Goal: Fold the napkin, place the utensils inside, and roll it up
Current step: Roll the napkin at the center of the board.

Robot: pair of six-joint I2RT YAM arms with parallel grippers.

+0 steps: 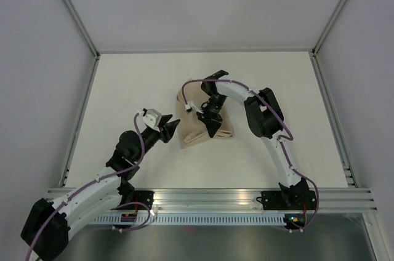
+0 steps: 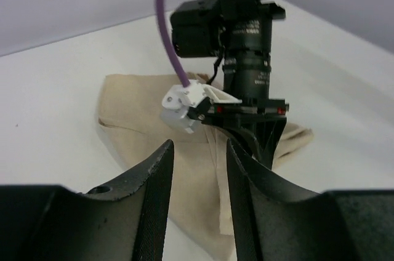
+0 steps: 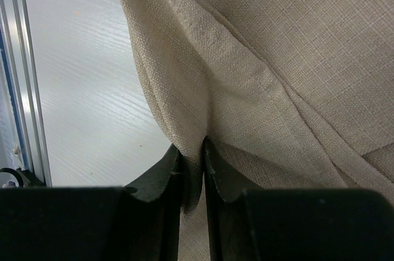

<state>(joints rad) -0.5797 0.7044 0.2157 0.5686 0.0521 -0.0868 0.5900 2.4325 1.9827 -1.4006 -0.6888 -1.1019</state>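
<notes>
The beige napkin (image 1: 196, 127) lies folded and bunched at the table's middle; it also shows in the left wrist view (image 2: 141, 113) and fills the right wrist view (image 3: 277, 52). My right gripper (image 1: 212, 127) is over the napkin and shut on a fold of its cloth (image 3: 192, 162). My left gripper (image 1: 173, 127) is open and empty, just left of the napkin's near left edge, its fingers (image 2: 154, 193) pointing at the cloth. The fork is hidden or out of view.
Metal frame rails run along the table's left (image 1: 80, 119) and right (image 1: 332, 119) edges, and white walls stand behind. The rail also shows at the left of the right wrist view (image 3: 18, 88).
</notes>
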